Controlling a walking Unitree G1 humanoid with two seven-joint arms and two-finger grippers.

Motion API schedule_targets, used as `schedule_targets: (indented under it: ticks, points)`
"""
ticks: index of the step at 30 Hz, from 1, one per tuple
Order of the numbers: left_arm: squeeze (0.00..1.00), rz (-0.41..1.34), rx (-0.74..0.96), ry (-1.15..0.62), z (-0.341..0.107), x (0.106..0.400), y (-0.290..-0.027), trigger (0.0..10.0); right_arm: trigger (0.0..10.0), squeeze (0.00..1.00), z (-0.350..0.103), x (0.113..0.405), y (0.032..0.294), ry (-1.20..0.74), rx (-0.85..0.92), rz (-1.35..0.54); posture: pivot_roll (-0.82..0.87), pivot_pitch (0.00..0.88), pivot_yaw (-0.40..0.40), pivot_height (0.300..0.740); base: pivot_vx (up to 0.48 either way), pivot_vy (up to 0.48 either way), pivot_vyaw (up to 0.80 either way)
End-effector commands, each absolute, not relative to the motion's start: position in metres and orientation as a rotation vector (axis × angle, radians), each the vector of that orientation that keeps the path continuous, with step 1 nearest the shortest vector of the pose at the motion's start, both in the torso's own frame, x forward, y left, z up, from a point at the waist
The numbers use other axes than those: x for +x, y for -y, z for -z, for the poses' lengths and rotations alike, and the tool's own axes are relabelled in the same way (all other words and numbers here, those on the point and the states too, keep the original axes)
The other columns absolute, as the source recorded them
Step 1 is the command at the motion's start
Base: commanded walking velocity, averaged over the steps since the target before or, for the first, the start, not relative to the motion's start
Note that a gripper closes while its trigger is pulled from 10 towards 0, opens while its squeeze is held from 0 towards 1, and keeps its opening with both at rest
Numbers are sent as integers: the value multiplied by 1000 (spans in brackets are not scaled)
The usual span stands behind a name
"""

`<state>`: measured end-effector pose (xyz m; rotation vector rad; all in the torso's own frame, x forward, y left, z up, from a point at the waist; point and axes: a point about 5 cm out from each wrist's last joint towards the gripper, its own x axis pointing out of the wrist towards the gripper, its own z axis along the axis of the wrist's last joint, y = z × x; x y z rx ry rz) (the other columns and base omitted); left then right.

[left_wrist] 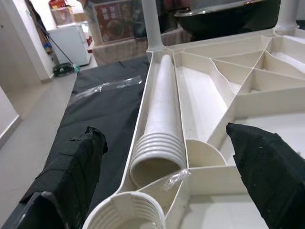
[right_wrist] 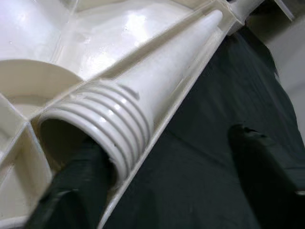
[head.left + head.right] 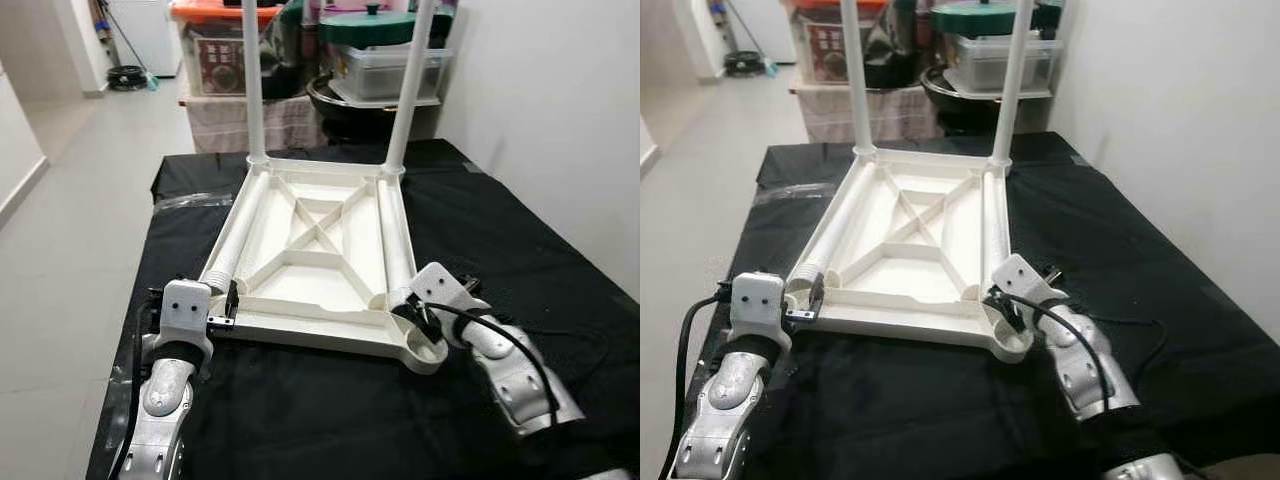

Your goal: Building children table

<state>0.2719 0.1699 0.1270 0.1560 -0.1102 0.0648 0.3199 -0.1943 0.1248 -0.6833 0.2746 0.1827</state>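
A white plastic table top (image 3: pixel 320 335) lies upside down on the black cloth. Two white legs stand upright in its far corners, the left one (image 3: pixel 254 80) and the right one (image 3: pixel 410 90). Two loose legs lie in its side channels, threaded ends toward me: the left loose leg (image 1: pixel 162 109) and the right loose leg (image 2: pixel 157 81). My left gripper (image 1: pixel 164 143) is open at the near left corner, its fingers spread to either side of that leg's threaded end, above an empty threaded socket (image 1: pixel 126 214). My right gripper (image 2: pixel 167 152) is open at the near right corner, one finger (image 2: pixel 81 176) at the leg's mouth and the other over the cloth.
The black-covered work table (image 3: pixel 560 290) ends at bare floor on the left and a white wall on the right. Behind it stand storage boxes (image 3: pixel 220 50) and a dark pot (image 3: pixel 350 105). A scrap of clear plastic (image 3: pixel 190 200) lies on the cloth at the left.
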Motion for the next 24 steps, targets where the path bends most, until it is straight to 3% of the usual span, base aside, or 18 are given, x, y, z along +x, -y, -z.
schedule_targets:
  ticks: [1,2,10,17,24]
  points:
    - [0,-63,159,111,-126,273,-169,10000,3529,0,-128,321,203,-266,-660,-112,15,0,-69,740,0,0,0]
    - [0,-65,159,110,-126,273,-170,10000,0,0,-125,321,206,-255,-596,-46,17,0,-72,740,0,0,0]
    - [0,-64,160,101,-123,274,-168,10000,0,0,-125,314,225,-135,-439,282,9,0,-64,740,0,0,0]
    - [0,-60,163,99,-123,275,-169,10000,0,0,-133,304,215,-14,-440,273,-1,0,-51,740,0,0,0]
    - [0,-45,166,98,-123,278,-167,10000,0,0,-146,296,207,113,-334,226,-8,0,-36,740,0,0,0]
